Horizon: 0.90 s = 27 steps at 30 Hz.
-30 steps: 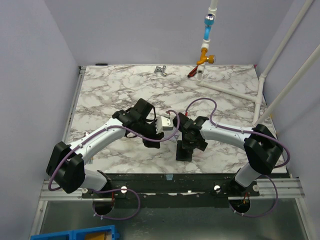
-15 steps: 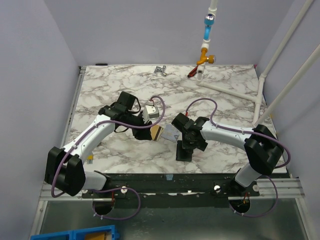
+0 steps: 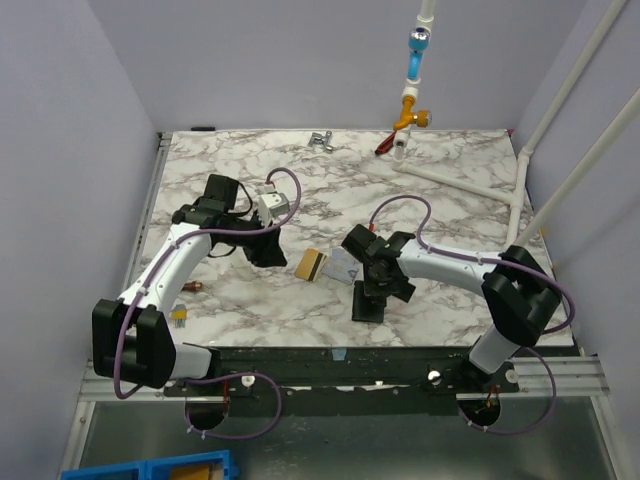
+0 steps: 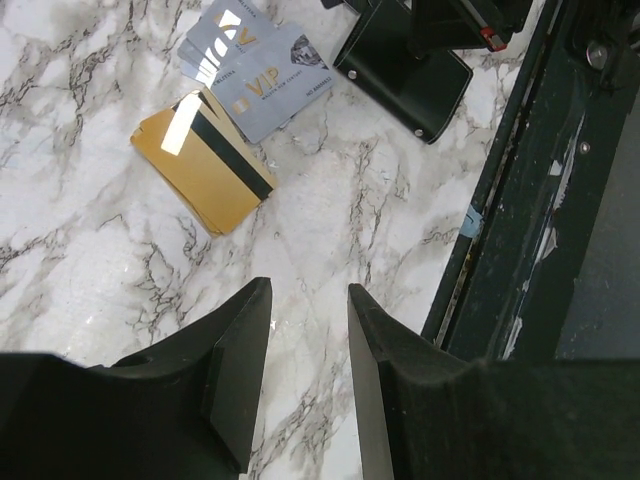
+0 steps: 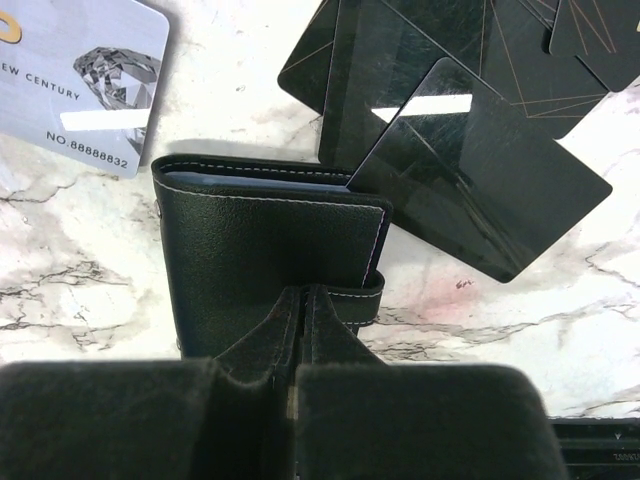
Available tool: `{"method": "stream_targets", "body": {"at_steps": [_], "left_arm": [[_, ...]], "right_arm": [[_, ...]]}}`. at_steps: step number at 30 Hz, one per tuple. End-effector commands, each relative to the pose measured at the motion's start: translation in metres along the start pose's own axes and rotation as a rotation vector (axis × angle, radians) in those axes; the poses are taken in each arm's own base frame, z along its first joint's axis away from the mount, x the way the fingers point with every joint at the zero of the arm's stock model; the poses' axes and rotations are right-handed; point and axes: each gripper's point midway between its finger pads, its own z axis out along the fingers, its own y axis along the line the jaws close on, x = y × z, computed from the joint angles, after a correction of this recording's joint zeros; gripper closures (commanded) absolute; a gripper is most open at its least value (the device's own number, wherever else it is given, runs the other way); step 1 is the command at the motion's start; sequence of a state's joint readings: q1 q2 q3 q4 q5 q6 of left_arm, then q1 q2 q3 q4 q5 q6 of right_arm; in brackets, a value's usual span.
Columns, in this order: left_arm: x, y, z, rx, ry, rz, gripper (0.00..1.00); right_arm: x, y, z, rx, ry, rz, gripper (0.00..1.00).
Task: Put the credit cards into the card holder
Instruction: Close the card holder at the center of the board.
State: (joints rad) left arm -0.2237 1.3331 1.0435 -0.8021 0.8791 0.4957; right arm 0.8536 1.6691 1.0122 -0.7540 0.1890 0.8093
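Note:
A gold-tan card with a dark stripe [image 3: 311, 264] and a pale grey-blue card [image 3: 341, 267] lie side by side on the marble. The left wrist view shows the gold card [image 4: 205, 160] and the grey-blue "VIP" card [image 4: 262, 78], which lies on another like it. The black card holder [image 3: 368, 301] sits just right of them. It shows in the right wrist view [image 5: 270, 250], with bluish lining along its top edge. My right gripper [image 5: 303, 295] is shut on its stitched flap. My left gripper [image 4: 305, 300] is open and empty, left of the cards in the top view [image 3: 264, 248].
Several glossy black cards [image 5: 450, 130] lie fanned beyond the holder. The dark front rail [image 4: 540, 220] runs close to the cards. A metal clip [image 3: 321, 139], an orange fitting [image 3: 408, 118] and white pipes [image 3: 470, 180] stand at the back. Small bits [image 3: 181, 317] lie front left.
My left arm has swung back and to the left, away from the right gripper. This uncovered the gold and grey-blue cards lying on the marble. The right arm has barely moved.

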Motion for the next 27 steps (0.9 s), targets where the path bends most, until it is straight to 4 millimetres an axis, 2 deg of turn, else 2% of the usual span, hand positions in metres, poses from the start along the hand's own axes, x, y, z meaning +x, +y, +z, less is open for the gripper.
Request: {"method": "stream_targets", "body": {"at_steps": [1, 6, 13, 25, 27], "left_arm": [[-0.019, -0.001, -0.013, -0.001, -0.075, 0.000, 0.62], [-0.019, 0.008, -0.019, -0.034, -0.094, -0.019, 0.62], [-0.015, 0.017, -0.021, -0.053, -0.093, -0.034, 0.62], [-0.015, 0.024, -0.026, -0.083, -0.090, -0.046, 0.62], [-0.017, 0.025, -0.027, -0.091, -0.092, -0.045, 0.62]], "right_arm": [[0.054, -0.008, 0.045, 0.039, 0.193, -0.006, 0.99], [0.059, -0.007, 0.049, 0.049, 0.211, -0.012, 0.99], [0.066, -0.005, 0.042, 0.083, 0.164, -0.013, 0.99], [0.052, -0.004, 0.020, 0.156, 0.019, -0.026, 0.99], [0.053, -0.001, 0.017, 0.153, 0.004, -0.044, 0.97]]}}
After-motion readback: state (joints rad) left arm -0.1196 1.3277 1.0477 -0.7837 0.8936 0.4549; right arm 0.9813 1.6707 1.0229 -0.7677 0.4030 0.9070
